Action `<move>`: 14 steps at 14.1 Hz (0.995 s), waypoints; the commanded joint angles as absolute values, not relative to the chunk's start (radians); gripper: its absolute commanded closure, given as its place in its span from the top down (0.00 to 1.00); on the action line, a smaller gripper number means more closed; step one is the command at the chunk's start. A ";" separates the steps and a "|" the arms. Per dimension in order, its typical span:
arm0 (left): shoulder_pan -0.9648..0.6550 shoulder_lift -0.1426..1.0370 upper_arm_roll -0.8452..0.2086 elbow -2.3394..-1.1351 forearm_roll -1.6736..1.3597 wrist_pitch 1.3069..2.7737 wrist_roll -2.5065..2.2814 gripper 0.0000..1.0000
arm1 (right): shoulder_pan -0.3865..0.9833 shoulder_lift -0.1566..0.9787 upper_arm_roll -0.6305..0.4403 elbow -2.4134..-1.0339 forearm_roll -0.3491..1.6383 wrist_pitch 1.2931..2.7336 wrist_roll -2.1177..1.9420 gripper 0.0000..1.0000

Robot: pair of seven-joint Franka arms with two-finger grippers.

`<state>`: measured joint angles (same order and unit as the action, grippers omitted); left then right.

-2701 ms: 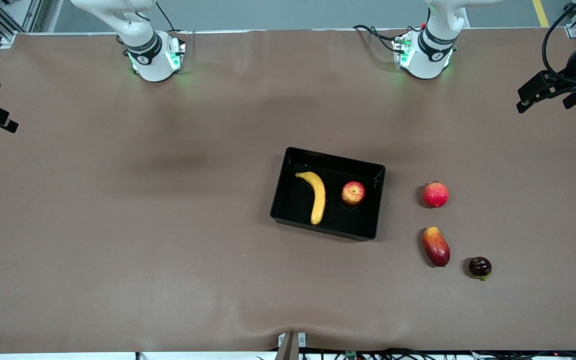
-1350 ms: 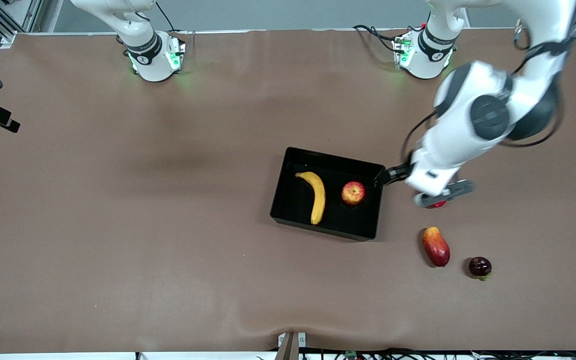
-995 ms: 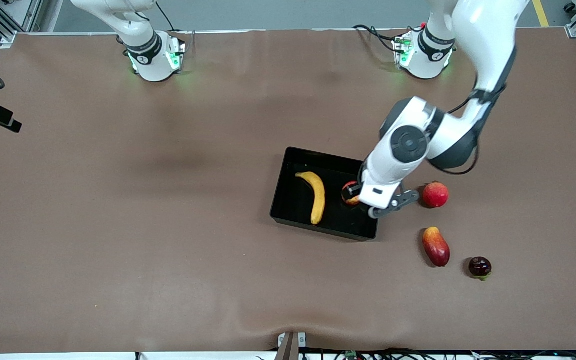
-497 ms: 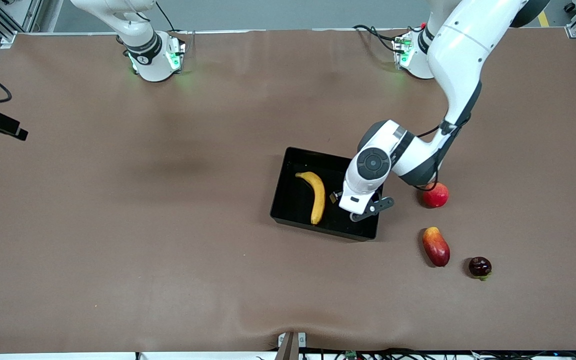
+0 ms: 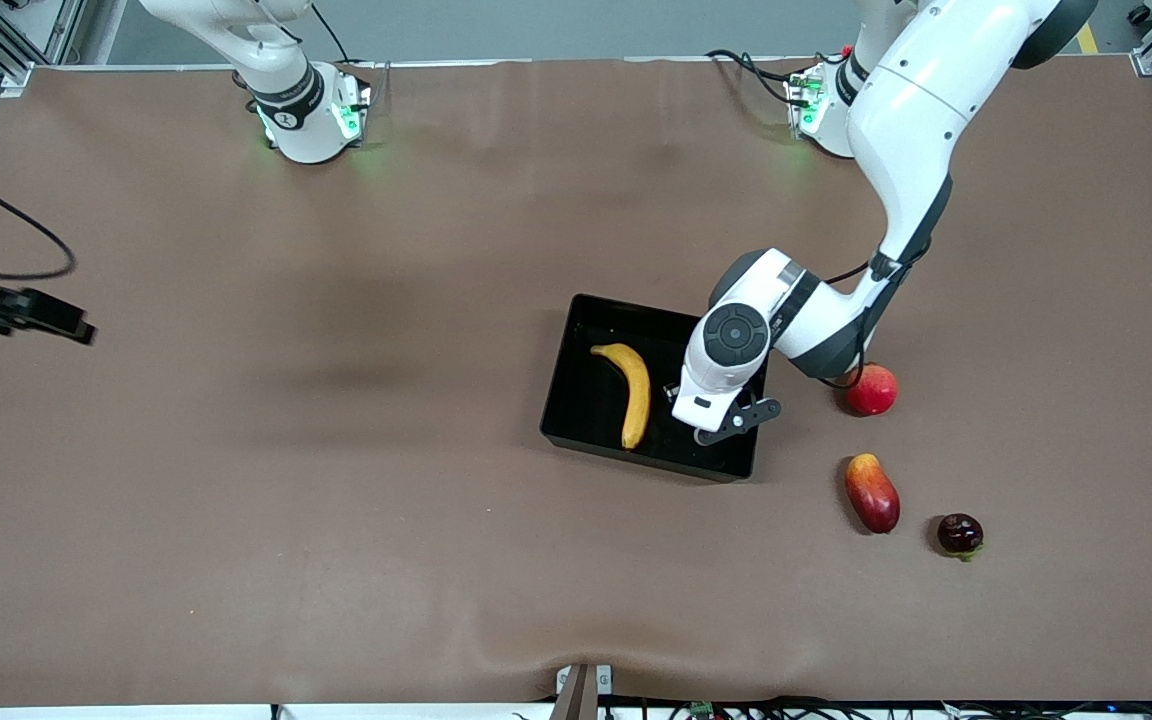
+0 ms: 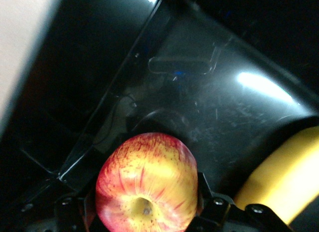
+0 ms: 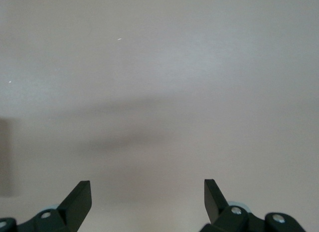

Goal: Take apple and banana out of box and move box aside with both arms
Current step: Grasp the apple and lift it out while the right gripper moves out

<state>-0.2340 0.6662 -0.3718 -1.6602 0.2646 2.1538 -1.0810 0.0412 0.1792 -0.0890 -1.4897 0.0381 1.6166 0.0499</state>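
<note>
Here left claw (image 6: 144, 212) astride apple (image 6: 147, 184), inside black tray (image 5: 576, 400)

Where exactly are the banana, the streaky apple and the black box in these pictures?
banana (image 5: 633, 391): front view, middle of its curved yellow body.
apple (image 6: 147, 187): left wrist view, streaked skin above the stem dimple.
box (image 5: 596, 307): front view, rim of the wall toward the robots' bases.

The left arm bends down into the black tray (image 5: 576, 420), its tool (image 6: 145, 212) flanking the apple (image 6: 147, 184). The right tool (image 7: 147, 199), spread wide, hangs above the worktop (image 7: 159, 67).
</note>
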 commanded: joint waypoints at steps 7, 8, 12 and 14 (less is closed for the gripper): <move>-0.033 0.400 -0.373 -1.555 0.273 1.844 -0.742 0.00 | 0.198 0.296 -0.094 -1.474 0.044 1.620 0.064 1.00; 0.009 0.400 -0.373 -1.565 0.273 1.830 -0.689 0.00 | 0.224 0.323 -0.094 -1.467 0.043 1.635 0.067 1.00; 0.203 0.432 -0.370 -1.647 0.291 1.899 -0.528 0.00 | 0.268 0.437 -0.094 -1.442 0.048 1.917 0.210 1.00; 0.296 0.471 -0.370 -1.680 0.291 1.997 -0.416 0.00 | 0.268 0.497 -0.094 -1.442 0.048 2.041 0.230 1.00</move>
<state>0.2234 0.4511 -0.3560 -1.6429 0.2728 1.9203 -0.4949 0.2709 0.4325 -0.0855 -1.4847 0.0383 1.9773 0.1999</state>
